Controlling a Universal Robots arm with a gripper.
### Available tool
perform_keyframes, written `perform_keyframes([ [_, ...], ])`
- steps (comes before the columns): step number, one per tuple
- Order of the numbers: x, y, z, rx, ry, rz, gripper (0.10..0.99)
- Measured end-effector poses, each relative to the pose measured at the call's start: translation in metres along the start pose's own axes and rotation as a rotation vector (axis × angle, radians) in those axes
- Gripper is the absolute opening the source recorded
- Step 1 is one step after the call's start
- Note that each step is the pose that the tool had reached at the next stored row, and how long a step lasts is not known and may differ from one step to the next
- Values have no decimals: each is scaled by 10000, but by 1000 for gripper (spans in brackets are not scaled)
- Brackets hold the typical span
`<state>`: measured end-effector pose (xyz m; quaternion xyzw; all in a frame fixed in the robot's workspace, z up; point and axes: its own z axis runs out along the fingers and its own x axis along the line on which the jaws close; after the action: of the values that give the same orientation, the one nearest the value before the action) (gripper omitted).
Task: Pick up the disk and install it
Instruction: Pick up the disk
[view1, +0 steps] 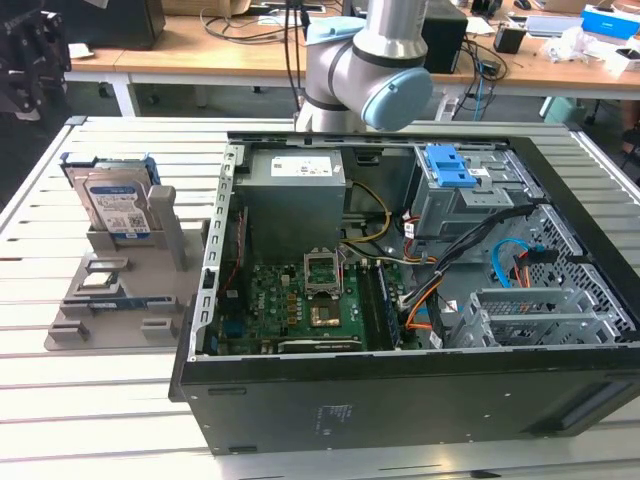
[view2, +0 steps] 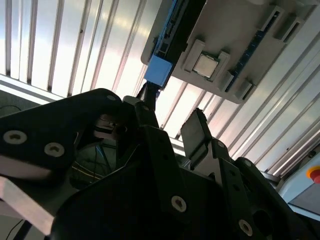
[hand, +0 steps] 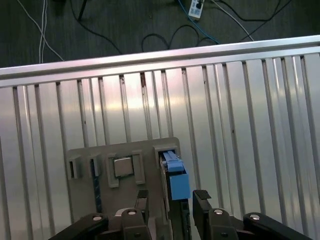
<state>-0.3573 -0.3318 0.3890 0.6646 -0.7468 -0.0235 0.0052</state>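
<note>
First wrist view: I log the gripper (hand: 171, 195) hovering over the disk (hand: 175, 177), fingers spread, disk upright in grey holder (hand: 115, 150).

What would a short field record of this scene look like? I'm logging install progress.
disk: upright in the grey holder, on the exterior view's left
gripper: open, over the disk's blue-framed edge, holding nothing
computer case: side open, to the exterior view's right of the grey holder
progress: disk not yet picked up

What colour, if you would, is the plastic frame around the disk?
Blue. The first wrist view shows it best, along the edge of the disk.
</note>
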Motion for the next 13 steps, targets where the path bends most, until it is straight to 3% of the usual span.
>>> perform_keyframes([
  [13, 1, -33, 167, -5, 29, -187, 482],
])
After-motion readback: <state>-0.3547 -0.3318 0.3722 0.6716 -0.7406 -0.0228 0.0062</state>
